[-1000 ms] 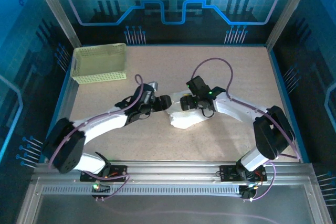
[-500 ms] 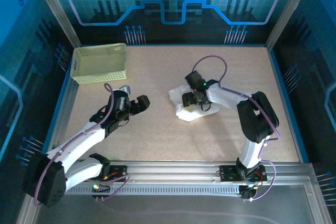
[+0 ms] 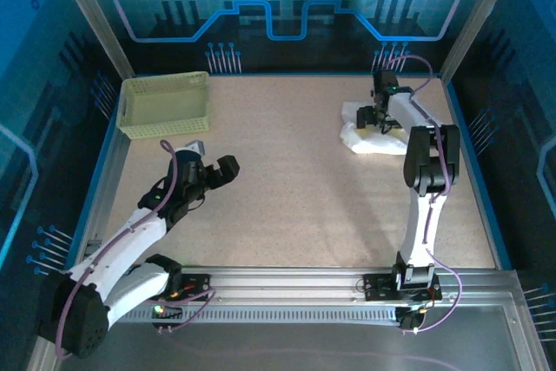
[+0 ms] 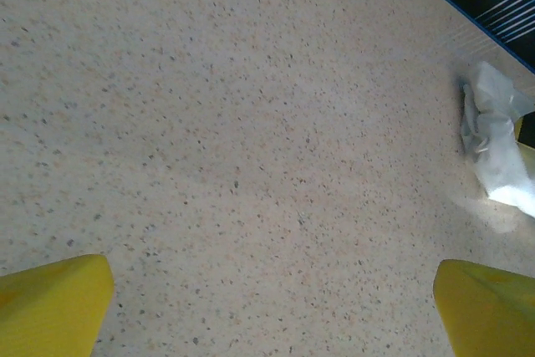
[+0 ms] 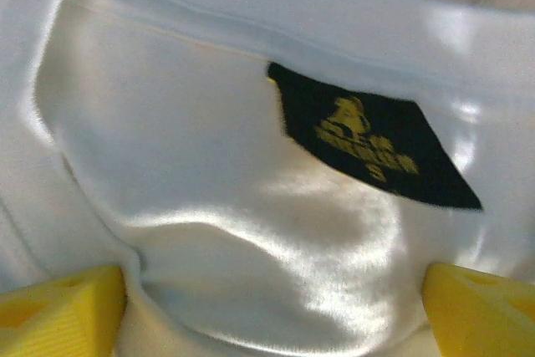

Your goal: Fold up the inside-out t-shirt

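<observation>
While the t-shirt is nowhere near a neat fold, it's at least easy to find. It's a bunched white heap at about 2 o'clock on the tabletop, close to the far right corner.

The right hand is sitting right on top of it, with the arm stretched way out along the right side. From the right wrist cam, its yellow fingertips are at 7 and 5 o'clock of the picture, with shiny white cloth bulging up between them. The jaws are spread wide. I can't tell if the tips are snagging any fabric, but nothing looks clamped. There's a small dark label with yellow print on the cloth, roughly 3 o'clock from the middle.

The left hand is over at 9 o'clock, well apart from the shirt, hovering over bare tabletop. Its fingers are splayed wide too, with nothing between them but speckled surface. In its wrist cam the shirt is a crumpled white lump off at 3 o'clock.

The pale yellow-green lattice basket sits at 10 o'clock near the far left corner, apart from both hands.
</observation>
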